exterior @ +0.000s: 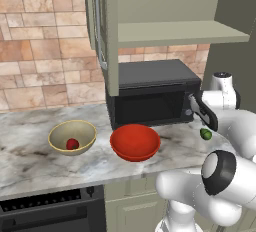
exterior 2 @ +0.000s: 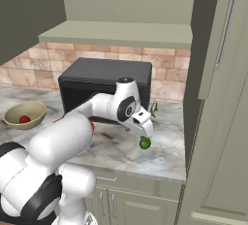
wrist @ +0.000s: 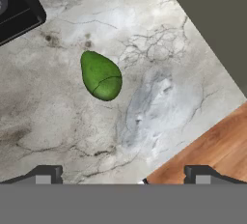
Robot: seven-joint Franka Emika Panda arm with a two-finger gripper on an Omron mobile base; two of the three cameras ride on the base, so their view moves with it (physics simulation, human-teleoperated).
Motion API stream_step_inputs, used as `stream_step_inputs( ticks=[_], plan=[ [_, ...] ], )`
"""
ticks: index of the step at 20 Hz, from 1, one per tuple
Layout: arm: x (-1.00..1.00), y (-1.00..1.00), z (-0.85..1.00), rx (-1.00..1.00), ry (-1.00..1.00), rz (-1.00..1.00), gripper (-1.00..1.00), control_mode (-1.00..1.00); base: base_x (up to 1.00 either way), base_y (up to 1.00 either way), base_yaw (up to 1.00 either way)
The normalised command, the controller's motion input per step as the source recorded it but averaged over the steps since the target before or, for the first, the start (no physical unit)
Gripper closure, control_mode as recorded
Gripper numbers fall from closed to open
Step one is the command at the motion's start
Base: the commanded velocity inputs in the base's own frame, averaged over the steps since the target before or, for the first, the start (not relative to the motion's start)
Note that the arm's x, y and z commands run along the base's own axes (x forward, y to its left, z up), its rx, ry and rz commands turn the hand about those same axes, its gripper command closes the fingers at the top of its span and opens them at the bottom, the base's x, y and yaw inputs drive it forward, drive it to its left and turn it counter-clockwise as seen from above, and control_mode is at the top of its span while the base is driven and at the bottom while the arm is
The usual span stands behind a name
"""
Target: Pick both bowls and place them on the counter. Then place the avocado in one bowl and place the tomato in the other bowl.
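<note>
The tan-olive bowl stands on the marble counter at the left, with the tomato inside it. The glossy red bowl stands in front of the microwave, holding nothing. The avocado lies on the counter to the right of the red bowl. My gripper hovers above the counter close to the avocado, open, nothing between its fingers. In the hand view the avocado lies ahead and slightly left of the fingertips.
A black microwave sits at the back of the counter under an open wall cabinet shelf. A tall cabinet side stands at the counter's right end. The counter's front edge and wooden floor are just beside the gripper.
</note>
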Motion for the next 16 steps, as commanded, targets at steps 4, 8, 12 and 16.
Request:
stream_step_inputs(
  ticks=[4, 8, 12, 16],
  plan=[
    [0.09, -0.25, -0.30, 0.02, -0.16, 0.00, -1.00, -1.00, 0.00, 0.00, 0.00],
    [0.31, -0.13, -0.25, 0.00, -0.02, 0.00, -1.00, -1.00, 0.00, 0.00, 0.00],
    [0.46, -0.05, -0.22, 0.00, 0.00, 0.00, -1.00, -1.00, 0.00, 0.00, 0.00],
    [0.46, -0.11, -0.21, 0.00, 0.00, 0.00, -1.00, -1.00, 0.00, 0.00, 0.00]
  ],
)
